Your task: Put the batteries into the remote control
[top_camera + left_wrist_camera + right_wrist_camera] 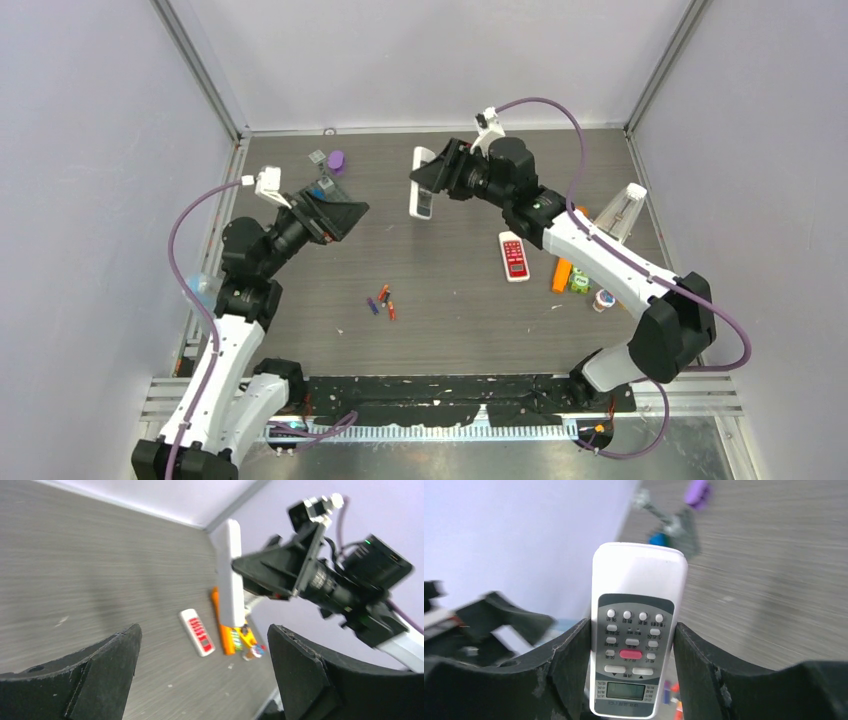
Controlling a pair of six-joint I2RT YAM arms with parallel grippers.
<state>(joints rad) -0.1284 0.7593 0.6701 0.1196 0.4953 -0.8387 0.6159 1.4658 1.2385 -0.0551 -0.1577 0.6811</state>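
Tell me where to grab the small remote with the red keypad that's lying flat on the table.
Across its two long edges, near the middle, coming straight down from above. The red-keypad remote lies flat, keypad up, and is long and narrow, so only its slim sides offer opposing faces to pinch.

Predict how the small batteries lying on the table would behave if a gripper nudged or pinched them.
The batteries are thin cylinders lying flat, so they would probably roll across the flat table when nudged. Being tiny, they may be hard to pinch squarely.
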